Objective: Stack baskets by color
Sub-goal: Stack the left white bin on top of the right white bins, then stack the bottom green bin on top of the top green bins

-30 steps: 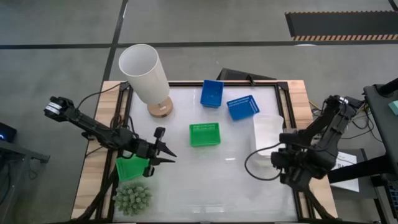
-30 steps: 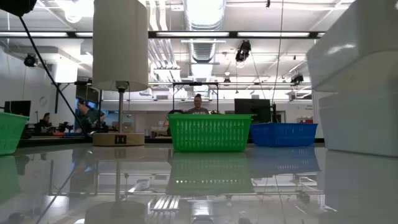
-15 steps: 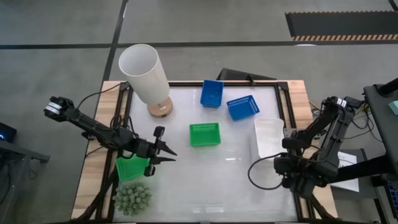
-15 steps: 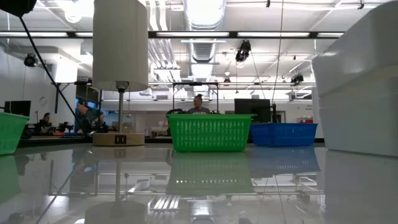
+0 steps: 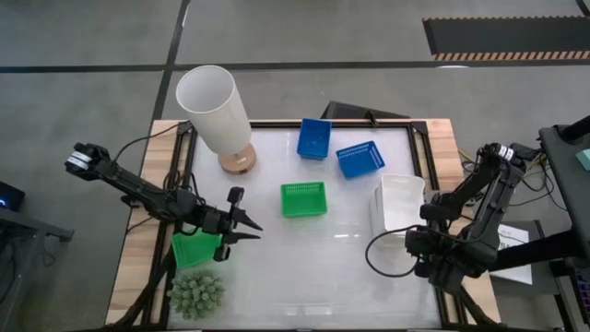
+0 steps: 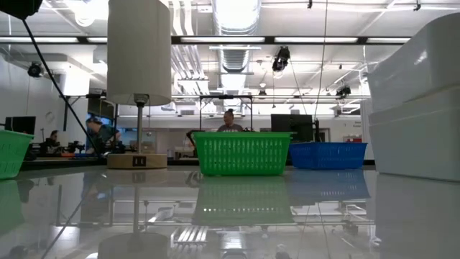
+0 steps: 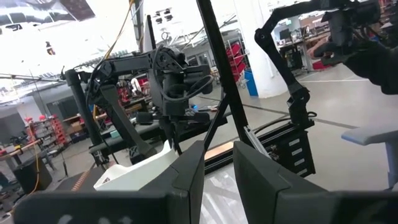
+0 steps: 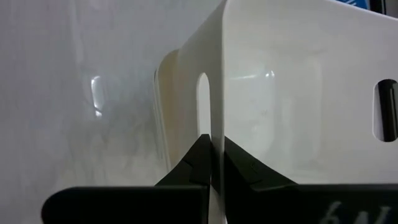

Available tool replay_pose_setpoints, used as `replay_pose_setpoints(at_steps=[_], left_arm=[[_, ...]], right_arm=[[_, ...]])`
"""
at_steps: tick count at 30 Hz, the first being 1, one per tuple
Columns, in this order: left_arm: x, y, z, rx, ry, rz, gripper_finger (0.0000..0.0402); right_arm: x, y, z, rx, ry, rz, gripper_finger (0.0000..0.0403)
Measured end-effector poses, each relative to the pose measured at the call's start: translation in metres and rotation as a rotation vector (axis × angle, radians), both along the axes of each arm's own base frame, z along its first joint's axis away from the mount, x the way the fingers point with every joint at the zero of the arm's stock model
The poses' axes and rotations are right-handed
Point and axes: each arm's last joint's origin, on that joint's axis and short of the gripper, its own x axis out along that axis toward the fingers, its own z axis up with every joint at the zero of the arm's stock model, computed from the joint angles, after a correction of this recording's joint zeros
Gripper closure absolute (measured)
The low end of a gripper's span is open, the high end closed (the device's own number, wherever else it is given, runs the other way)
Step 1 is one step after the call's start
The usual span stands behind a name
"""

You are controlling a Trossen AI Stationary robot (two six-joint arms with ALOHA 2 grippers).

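high view shows the white baskets (image 5: 398, 205) at the desk's (image 5: 304, 277) right side, stacked upright, the top one slightly tilted, with the right tool (image 5: 412, 242) at their near rim; the right wrist view shows its two fingers pressed together on the thin white wall (image 8: 273, 93), beside a slot handle. how many white baskets are nested there i cannot tell, though the low view shows a seam across the white mass (image 6: 420, 101). they look like stiff, light, smooth plastic, so a pinch on one thin wall may let the load swing or slip; a hold near the slot or the rim's middle seems safest. the green basket (image 5: 303, 198) sits mid-desk, upright, and two blue baskets (image 5: 314, 137) (image 5: 359, 159) lie near each other toward the far edge; their mesh sides should flex a little and offer an easy rim to grip. another green basket (image 5: 195, 249) sits at the left under the left tool (image 5: 241, 226), whose fingers are a little apart and, in its wrist view, empty (image 7: 217, 171). the tall white lamp (image 5: 214, 115) stands at the far left corner and the spiky plant (image 5: 195, 293) at the near left, both just beside the left green one and likely to crowd any reach there.
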Motion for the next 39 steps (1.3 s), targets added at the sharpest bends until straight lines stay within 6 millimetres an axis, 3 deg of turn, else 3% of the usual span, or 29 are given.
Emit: replay_pose_setpoints(at_steps=[11, 25, 32, 39], left_arm=[[0.0, 0.001, 0.0, -0.001, 0.0, 0.006, 0.0332], [0.001, 0.002, 0.0, -0.018, 0.004, 0.058, 0.0332], [0.006, 0.002, -0.007, -0.103, 0.068, 0.106, 0.0332], [0.025, -0.001, -0.032, -0.189, 0.198, 0.238, 0.0332]], right_arm=[[0.0, 0.001, 0.0, 0.01, 0.0, -0.002, 0.0384], [0.0, 0.001, 0.001, 0.019, 0.028, 0.027, 0.0266], [0.009, 0.0, 0.01, -0.072, -0.306, -0.007, 0.0271], [0.02, 0.007, 0.003, -0.196, -0.553, 0.141, 0.0311]])
